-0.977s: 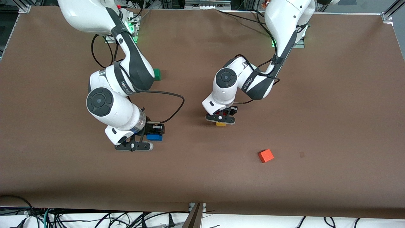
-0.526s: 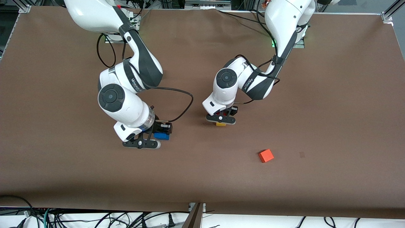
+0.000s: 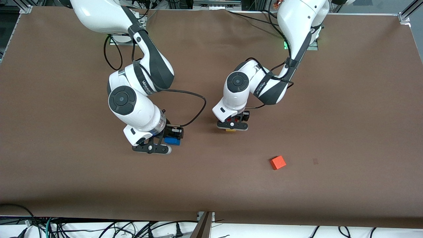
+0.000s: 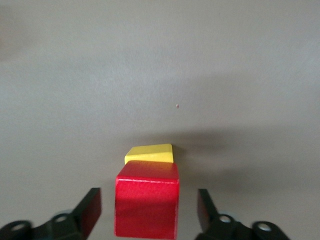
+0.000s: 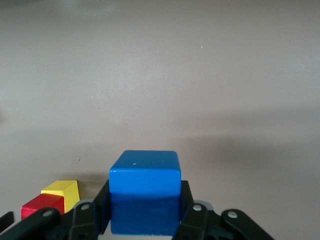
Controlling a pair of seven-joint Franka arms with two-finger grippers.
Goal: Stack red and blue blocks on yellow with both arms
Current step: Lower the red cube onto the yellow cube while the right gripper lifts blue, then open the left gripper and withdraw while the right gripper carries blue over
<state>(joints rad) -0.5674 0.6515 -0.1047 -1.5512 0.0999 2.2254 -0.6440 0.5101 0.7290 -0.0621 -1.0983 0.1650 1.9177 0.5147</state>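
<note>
- The left gripper (image 4: 149, 212) pointed straight down, fingers spread clear either side of the red block (image 4: 146, 205), which rested on the yellow block (image 4: 149, 153) mid-table.
- The right gripper (image 5: 145, 217) hung over the table, clamping the blue block (image 5: 145, 190).

Robotics lab for sure: two white arms (image 3: 138, 99) bolted at a brown-covered table (image 3: 347, 132), cables (image 3: 99, 228) dumped along the near edge

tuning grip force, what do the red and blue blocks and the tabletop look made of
Red block and blue block: probably painted wood or hard plastic, with a matte, even colour, crisp edges and only faint sheen. Tabletop: looks like a brown paper or mat covering, flat and non-reflective.
</note>
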